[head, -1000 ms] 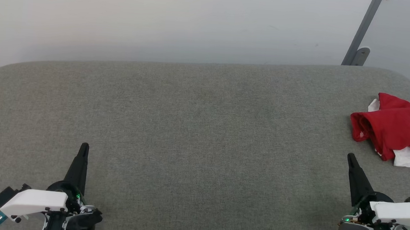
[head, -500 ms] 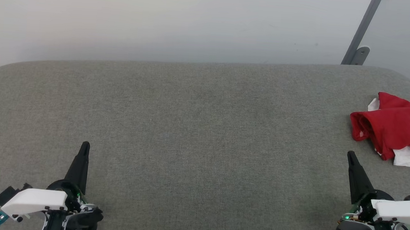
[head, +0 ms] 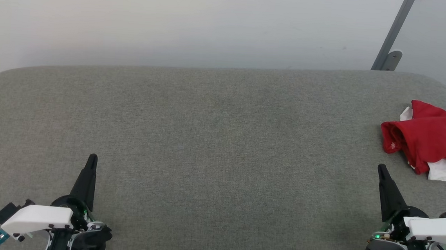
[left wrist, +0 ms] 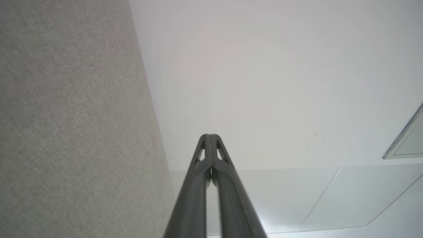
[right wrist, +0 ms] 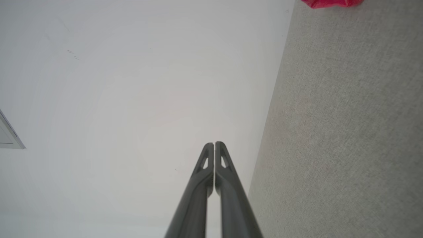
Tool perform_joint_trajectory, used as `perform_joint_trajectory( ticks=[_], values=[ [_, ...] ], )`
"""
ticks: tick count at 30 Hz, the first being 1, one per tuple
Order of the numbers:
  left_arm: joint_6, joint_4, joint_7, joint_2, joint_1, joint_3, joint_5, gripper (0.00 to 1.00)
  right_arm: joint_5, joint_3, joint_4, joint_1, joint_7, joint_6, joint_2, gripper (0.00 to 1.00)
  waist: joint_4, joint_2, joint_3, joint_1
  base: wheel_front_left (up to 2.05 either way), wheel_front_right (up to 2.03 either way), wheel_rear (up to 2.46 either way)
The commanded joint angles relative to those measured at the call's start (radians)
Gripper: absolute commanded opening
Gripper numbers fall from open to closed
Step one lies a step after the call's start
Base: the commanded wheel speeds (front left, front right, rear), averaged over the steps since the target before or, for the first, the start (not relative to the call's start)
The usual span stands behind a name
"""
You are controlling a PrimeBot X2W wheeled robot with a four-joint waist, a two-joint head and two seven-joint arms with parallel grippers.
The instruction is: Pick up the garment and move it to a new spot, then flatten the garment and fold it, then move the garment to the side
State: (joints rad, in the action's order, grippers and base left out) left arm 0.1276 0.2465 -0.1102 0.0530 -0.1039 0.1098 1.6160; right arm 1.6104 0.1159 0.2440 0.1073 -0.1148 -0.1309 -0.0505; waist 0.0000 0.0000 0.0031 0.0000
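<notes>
While we waited: nothing had moved; task stage unsettled.
Garment (head: pixel 425 145): red white-sleeved jersey shirt, bunched beyond right gripper (head: pixel 381 167) fingers.
Left gripper (head: pixel 92 157): fingers closed, empty; right likewise.

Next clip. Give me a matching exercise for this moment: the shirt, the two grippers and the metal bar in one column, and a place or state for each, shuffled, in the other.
Column one
1. red shirt
2. left gripper
3. right gripper
4. metal bar

Column two
A. lower left of the head view, fingers shut
B. bunched at the right edge of the grey surface
C. slanting up past the surface's far right corner
D. lower right of the head view, fingers shut, close to the shirt but apart from it

Pairs: 1-B, 2-A, 3-D, 4-C
</notes>
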Motion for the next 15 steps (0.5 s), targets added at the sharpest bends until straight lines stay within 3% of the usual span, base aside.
perform_joint_trajectory(
  ticks=[1,15],
  values=[
    [0.006,0.000,-0.005,-0.002,-0.012,0.002,-0.001,0.00,0.003,0.000,0.002,0.005,-0.003,0.000,0.002,0.00,0.000,0.0000,0.000,0.0000,0.00,0.00,0.00],
    [0.006,0.000,-0.006,-0.002,-0.012,0.003,-0.002,0.00,0.003,0.000,0.002,0.005,-0.003,0.000,0.002,0.00,0.000,0.0000,0.000,0.0000,0.00,0.00,0.00]
  ],
)
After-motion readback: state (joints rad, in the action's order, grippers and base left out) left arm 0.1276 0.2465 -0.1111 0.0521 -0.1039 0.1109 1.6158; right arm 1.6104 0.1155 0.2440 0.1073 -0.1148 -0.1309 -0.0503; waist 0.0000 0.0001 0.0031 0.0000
